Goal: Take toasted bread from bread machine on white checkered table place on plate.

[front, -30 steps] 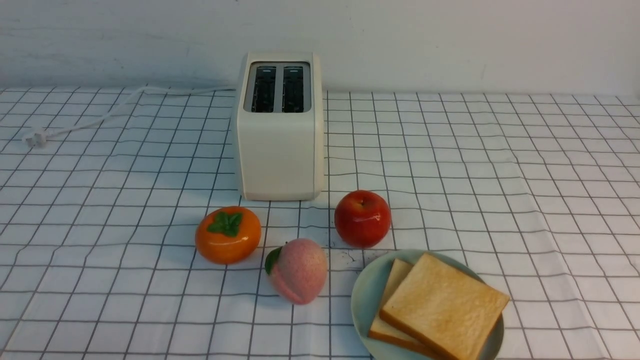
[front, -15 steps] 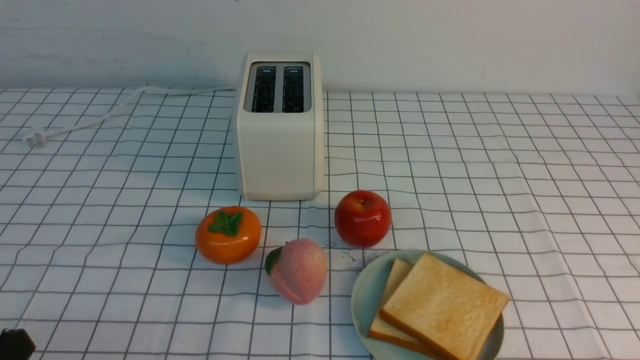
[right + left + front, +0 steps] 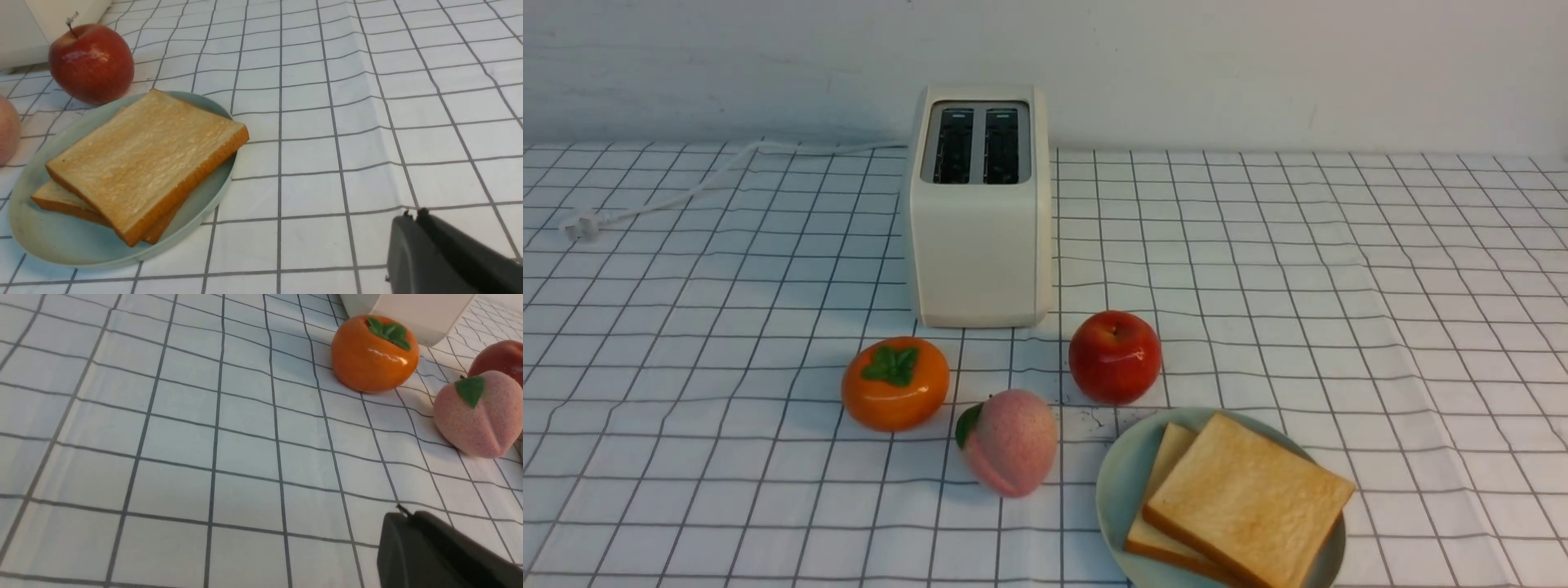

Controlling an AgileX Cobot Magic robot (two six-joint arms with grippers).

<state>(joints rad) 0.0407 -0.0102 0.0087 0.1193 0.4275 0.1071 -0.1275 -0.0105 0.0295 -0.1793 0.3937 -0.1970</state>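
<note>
Golden toasted bread point(image 3: 143, 163) on plate point(image 3: 49, 241), well apart frm closed right pincer point(image 3: 410, 218)

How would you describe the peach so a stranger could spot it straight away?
Start at the toaster on the checkered table. Three fruits sit before it; the peach is the nearest, beside the plate. It alone is matte, speckled pink, unlike the glossy orange persimmon and red apple.

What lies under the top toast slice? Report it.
A second toast slice lies beneath the top slice, both on the plate. Most of the lower slice is covered.
</note>
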